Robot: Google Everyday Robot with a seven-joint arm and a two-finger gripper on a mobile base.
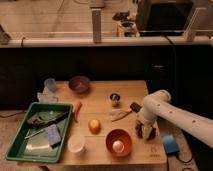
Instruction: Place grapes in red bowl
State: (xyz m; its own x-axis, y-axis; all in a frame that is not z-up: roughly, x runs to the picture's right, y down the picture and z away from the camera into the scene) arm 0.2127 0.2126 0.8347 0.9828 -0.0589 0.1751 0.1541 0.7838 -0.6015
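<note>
The red bowl (119,139) stands near the table's front edge, right of centre, with a pale round object (118,146) inside it. The grapes (139,129) are a dark cluster on the table just right of the bowl, partly covered by my gripper. My gripper (144,131) points down at the end of the white arm (165,111) and sits right at the grapes, close to the bowl's right rim.
A green tray (15,145) with utensils and a sponge is at the front left. Also on the table are a purple bowl (79,84), white cup (76,144), orange (94,125), carrot (77,111), small metal cup (115,99) and black block (135,106). A blue object (169,143) is right of the table.
</note>
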